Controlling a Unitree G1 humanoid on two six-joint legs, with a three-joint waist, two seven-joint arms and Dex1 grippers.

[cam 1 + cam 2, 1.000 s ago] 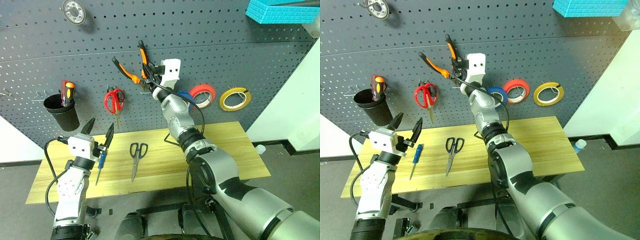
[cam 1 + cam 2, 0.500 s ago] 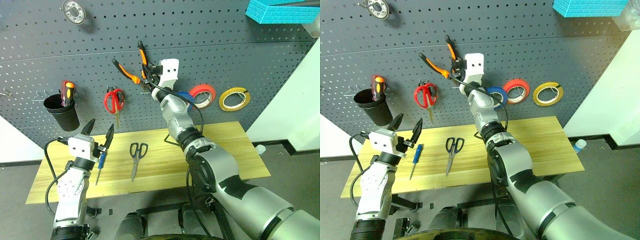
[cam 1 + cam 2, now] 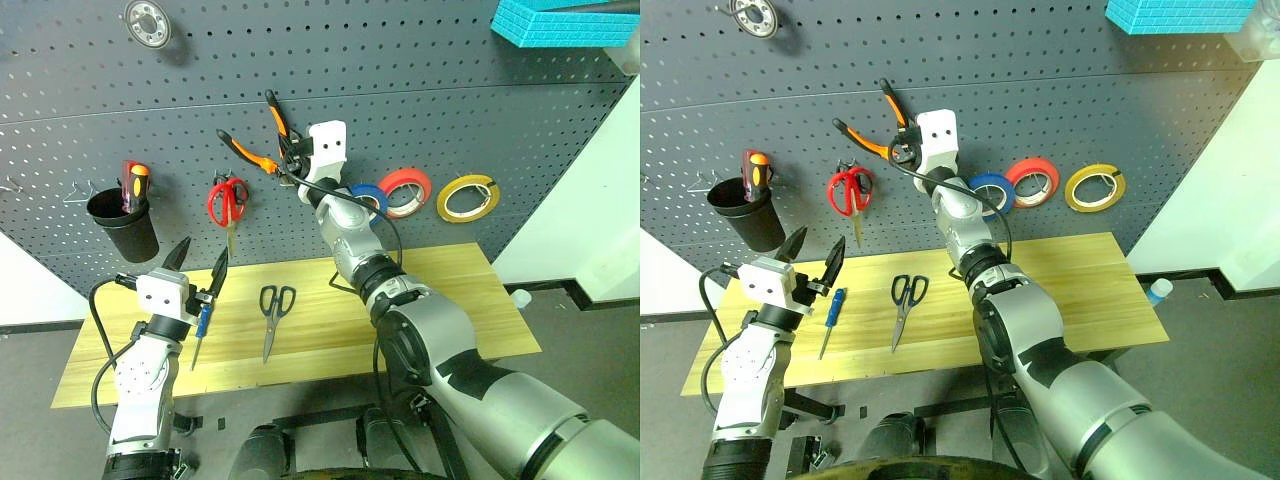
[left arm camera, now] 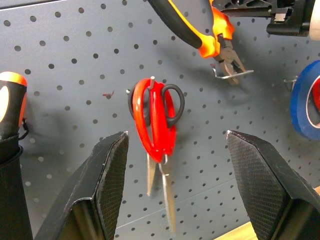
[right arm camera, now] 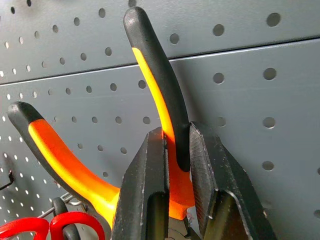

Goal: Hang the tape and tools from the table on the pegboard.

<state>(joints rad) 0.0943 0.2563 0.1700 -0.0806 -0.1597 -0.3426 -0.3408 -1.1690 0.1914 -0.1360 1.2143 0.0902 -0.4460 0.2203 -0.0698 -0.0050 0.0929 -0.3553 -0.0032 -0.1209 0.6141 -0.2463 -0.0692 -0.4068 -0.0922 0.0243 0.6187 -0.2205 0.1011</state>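
Upper centre, our right gripper (image 3: 288, 152), fingers clamped on one handle, holds the pliers (image 3: 258, 140) against the pegboard (image 3: 420, 80). Next we judge it must let go, their nose already in the hook (image 4: 231, 75). Our left gripper (image 3: 197, 260) waits, fingers wide, over the counter (image 3: 450, 300).

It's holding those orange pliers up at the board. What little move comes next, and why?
Probably letting go of the pliers, to leave them on the metal hook. The right pincer is clamped on one handle, and the nose sits right at that hook, apparently already hung.
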